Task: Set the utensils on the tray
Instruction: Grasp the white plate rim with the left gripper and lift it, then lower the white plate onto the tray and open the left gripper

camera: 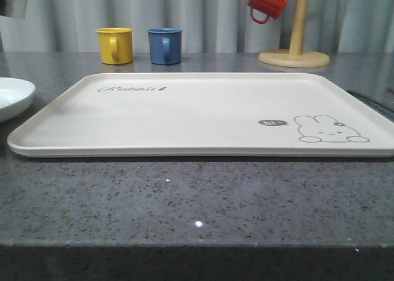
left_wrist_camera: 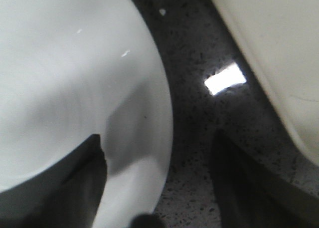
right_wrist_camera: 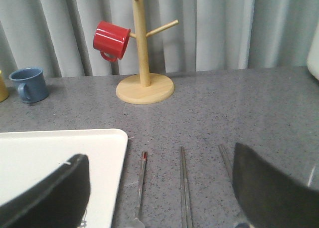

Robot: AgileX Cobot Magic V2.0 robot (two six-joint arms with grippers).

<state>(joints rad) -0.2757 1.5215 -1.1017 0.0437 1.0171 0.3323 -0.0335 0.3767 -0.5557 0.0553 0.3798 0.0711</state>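
While the tray (camera: 184,115) lies bare, the utensils (right_wrist_camera: 185,188) wait on the counter (right_wrist_camera: 239,113) just beside its right edge.

Nearest in the right wrist view, the right gripper (right_wrist_camera: 159,198) hangs over the cutlery with jaws wide and holding nothing. Four thin metal handles lie roughly parallel on the stone between its fingers (right_wrist_camera: 269,188). Expect them to be stiff, light, slick and low-lying; grip across a handle near mid-length, pinching close to the surface. The left gripper (left_wrist_camera: 159,188) hovers by the plate (left_wrist_camera: 65,78), jaws apart and holding nothing; the plate also looks bare. Farther back stand a yellow cup (camera: 115,45) and a blue cup (camera: 164,45), contents not visible. A red cup (right_wrist_camera: 111,40) hangs on the rack (right_wrist_camera: 143,63).
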